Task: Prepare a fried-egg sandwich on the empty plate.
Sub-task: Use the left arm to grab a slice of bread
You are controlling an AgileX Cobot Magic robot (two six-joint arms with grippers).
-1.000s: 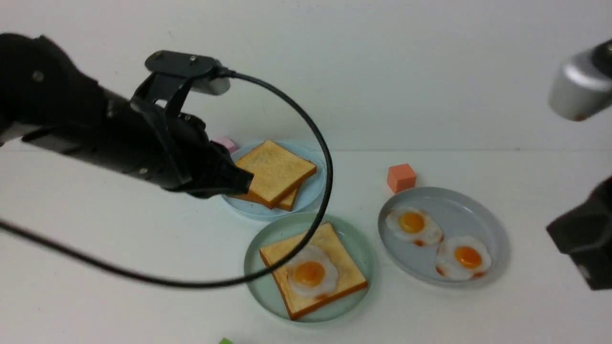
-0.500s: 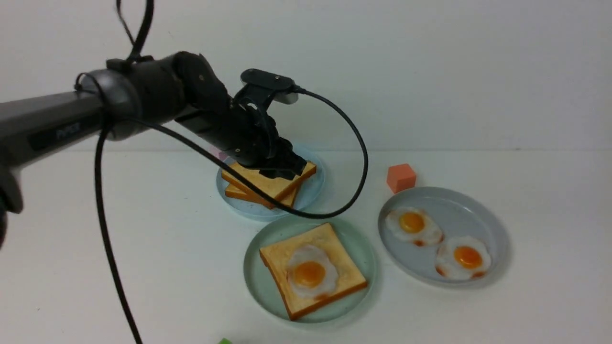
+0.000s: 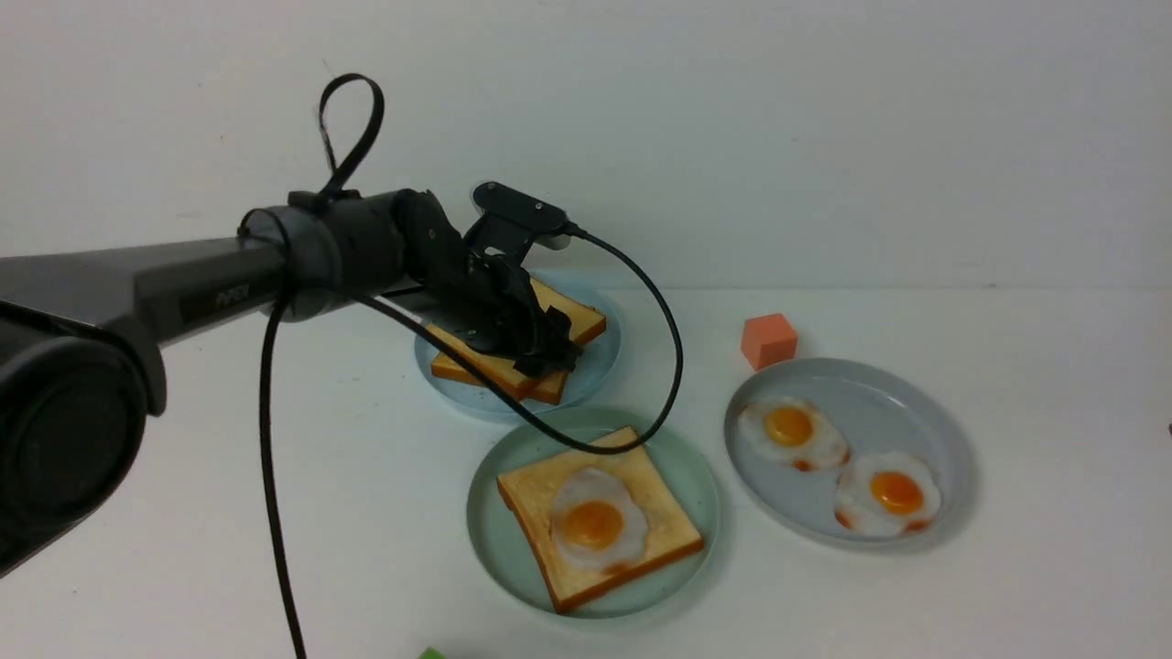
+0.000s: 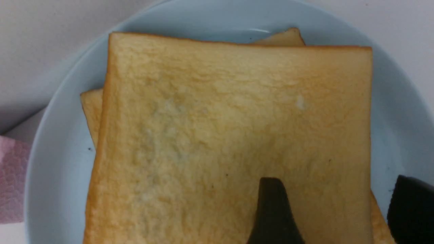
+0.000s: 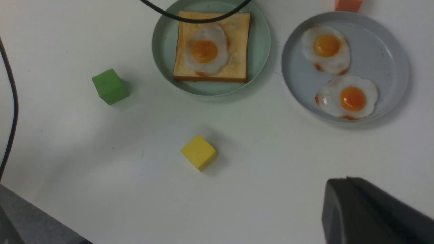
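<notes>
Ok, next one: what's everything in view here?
mint-green plate: one, pale green, front centre
toast slice: one, golden, on the mint-green plate
fried egg: one, white, orange yolk, on that slice
light blue plate: one, behind the mint-green plate
stacked toast slices: two, golden, on the light blue plate
grey plate: one, right
spare fried eggs: two, on the grey plate
orange cube: one, behind the grey plate
green cube: one, near side
yellow cube: one, near side
pink object: one, beside light blue plate, mostly hidden
left hand: black, open, at stacked toast
right hand: dark, shut, wrist view only
</notes>
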